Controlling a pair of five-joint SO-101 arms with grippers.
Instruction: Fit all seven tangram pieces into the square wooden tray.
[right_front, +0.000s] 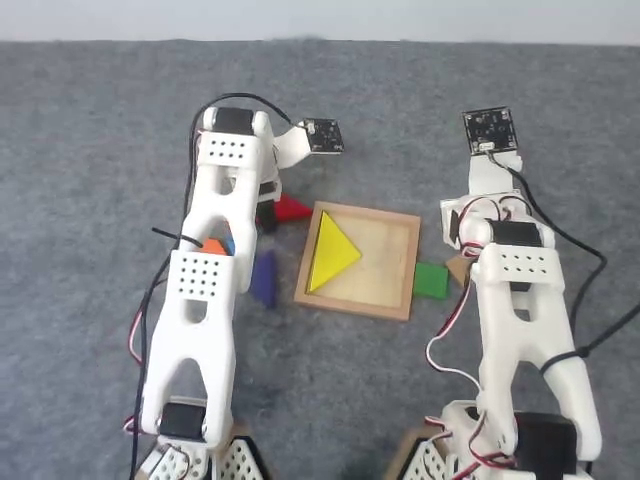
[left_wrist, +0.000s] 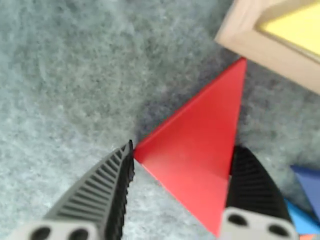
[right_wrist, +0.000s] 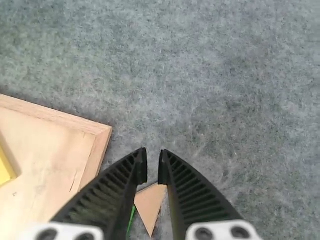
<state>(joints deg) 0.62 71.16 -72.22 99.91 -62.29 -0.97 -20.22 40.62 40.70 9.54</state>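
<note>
Under your left arm, an orange piece (right_front: 212, 245) is mostly hidden. Your left gripper (left_wrist: 185, 150) clamps the red triangle (left_wrist: 205, 120) by two sides. It lies flat on the tabletop just off the wooden tray (right_front: 350, 303), seemingly ready to lift in. The tray holds a yellow triangle (right_front: 328, 255). Your right gripper (right_wrist: 152, 167) hangs almost closed and empty over a tan piece (right_wrist: 150, 202), partly cut off.
</note>
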